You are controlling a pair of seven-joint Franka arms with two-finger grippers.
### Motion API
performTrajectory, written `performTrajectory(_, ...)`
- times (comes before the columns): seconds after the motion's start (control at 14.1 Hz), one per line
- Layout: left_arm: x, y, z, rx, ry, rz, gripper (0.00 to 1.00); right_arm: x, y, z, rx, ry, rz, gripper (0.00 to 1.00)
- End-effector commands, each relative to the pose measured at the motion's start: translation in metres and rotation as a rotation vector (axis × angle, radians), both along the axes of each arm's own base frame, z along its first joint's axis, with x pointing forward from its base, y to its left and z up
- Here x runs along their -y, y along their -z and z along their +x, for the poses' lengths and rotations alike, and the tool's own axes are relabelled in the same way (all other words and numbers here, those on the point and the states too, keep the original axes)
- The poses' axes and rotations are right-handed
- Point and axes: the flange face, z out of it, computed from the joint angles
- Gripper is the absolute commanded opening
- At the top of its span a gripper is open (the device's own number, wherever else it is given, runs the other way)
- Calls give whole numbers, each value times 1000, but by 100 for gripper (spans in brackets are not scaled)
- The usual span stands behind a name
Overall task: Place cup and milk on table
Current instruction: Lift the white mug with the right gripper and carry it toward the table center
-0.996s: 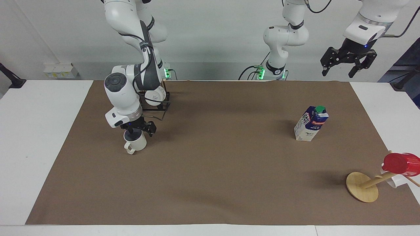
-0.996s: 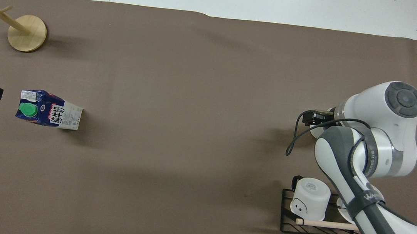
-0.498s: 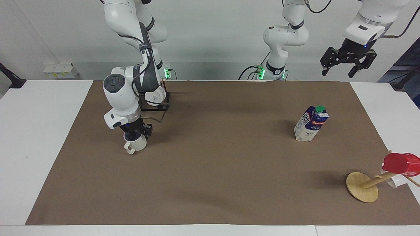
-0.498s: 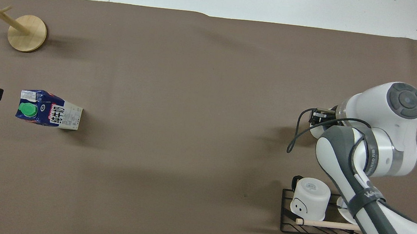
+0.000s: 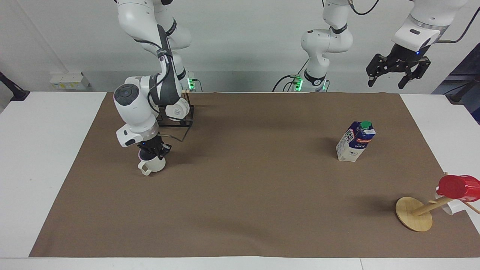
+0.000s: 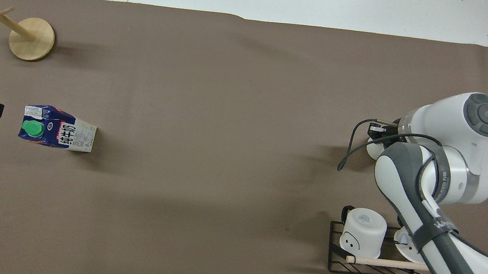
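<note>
1. Facing view: the right gripper [image 5: 153,150] is closed tight on the rim of the cup [image 5: 152,165], which sits on the brown surface [image 5: 243,202] just beside the black rack [image 5: 176,118]. The milk [image 5: 355,141] stands upright toward the left arm's end. The left gripper [image 5: 398,71] hangs up high with its fingers apart, holding nothing.
2. Overhead view: the right arm hides most of the cup [image 6: 374,150]. The milk [image 6: 57,128] is well apart from it.

facing camera high, overhead steep, shared table [image 5: 45,157]
</note>
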Motion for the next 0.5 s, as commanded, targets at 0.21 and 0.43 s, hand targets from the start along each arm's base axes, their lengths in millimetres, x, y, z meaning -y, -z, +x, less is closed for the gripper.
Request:
performTrajectory(0.21, 0, 0, -7, 9, 8, -13, 100, -58, -65, 4, -76, -6, -7, 0)
performTrajectory(0.43, 0, -1, -8, 9, 8, -14, 100, -111, -77, -5, -76, -77, -41, 0)
